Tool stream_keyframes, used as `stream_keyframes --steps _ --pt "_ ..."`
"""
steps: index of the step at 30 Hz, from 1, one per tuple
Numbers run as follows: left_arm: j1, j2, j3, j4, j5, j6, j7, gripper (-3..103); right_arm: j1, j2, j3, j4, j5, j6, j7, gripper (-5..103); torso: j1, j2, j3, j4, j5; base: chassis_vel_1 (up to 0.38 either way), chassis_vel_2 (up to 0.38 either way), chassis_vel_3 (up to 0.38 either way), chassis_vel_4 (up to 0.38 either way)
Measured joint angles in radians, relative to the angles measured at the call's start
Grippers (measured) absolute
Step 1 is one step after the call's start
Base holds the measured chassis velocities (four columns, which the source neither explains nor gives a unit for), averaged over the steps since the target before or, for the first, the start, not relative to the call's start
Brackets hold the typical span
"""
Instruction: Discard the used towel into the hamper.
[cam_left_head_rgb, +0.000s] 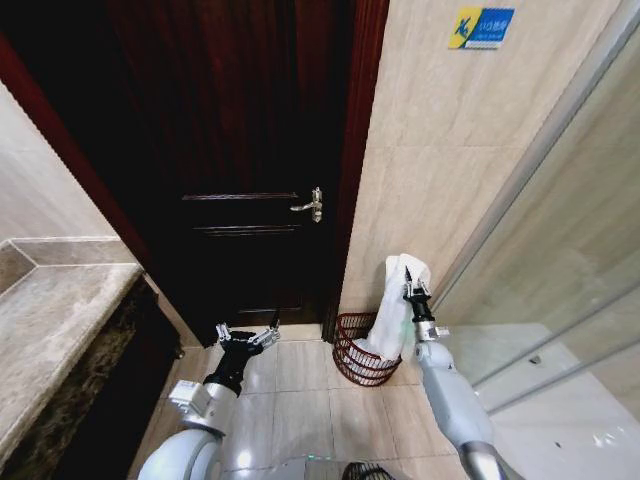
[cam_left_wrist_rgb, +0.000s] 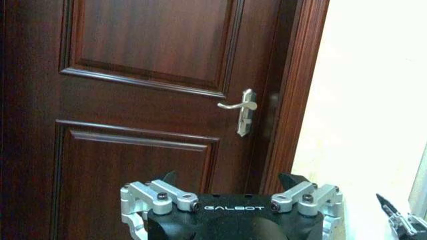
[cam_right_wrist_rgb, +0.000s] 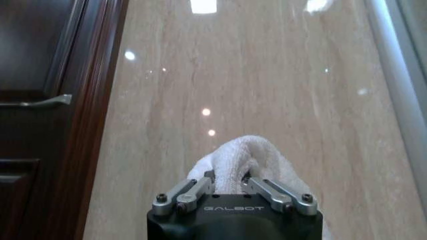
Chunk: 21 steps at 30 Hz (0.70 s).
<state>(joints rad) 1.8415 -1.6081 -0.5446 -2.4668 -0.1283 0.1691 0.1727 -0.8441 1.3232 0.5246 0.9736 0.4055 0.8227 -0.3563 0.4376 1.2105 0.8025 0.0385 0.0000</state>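
One fold of the towel (cam_left_head_rgb: 401, 300) pinched in the closed jaws of the right gripper (cam_left_head_rgb: 415, 291), held high, tail draped down into the hamper (cam_left_head_rgb: 358, 355) by the tiled wall (cam_left_head_rgb: 440, 160). Judged soft, limp, light, unbreakable; best gripped at a bunched fold, as here. Left gripper (cam_left_head_rgb: 247, 337) parked low before the door (cam_left_head_rgb: 250, 150), jaws spread, holding nothing.

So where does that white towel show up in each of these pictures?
Head view: the towel hangs from the right pincer above the hamper, right of centre.
Left wrist view: bottom right, beside the right pincer.
Right wrist view: bottom centre, bunched in the pincer.
Shared landmark: the door handle.
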Motion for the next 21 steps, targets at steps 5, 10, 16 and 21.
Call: stream_keyframes --steps 5,10,16,21 --pt "0.000 0.000 0.000 0.000 0.000 0.000 0.000 100 0.020 0.003 -0.002 -0.018 0.001 0.000 -0.005 13 0.000 0.000 0.000 -0.0001 -0.0002 0.000 0.000 0.000 0.000" --pt "0.000 0.000 0.000 0.000 0.000 0.000 0.000 100 0.060 0.046 0.007 -0.015 -0.013 0.000 0.005 13 0.000 0.000 0.000 0.0000 -0.0001 0.000 0.000 0.000 0.000" --pt "0.000 0.000 0.000 0.000 0.000 0.000 0.000 100 0.065 0.077 0.013 -0.018 -0.015 0.000 0.010 13 0.000 0.000 0.000 0.0003 -0.0001 0.000 0.000 0.000 0.000" --pt "0.000 0.000 0.000 0.000 0.000 0.000 0.000 100 0.064 0.086 0.035 -0.085 0.023 0.000 0.003 13 0.000 0.000 0.000 0.0000 0.0000 0.000 0.000 0.000 0.000"
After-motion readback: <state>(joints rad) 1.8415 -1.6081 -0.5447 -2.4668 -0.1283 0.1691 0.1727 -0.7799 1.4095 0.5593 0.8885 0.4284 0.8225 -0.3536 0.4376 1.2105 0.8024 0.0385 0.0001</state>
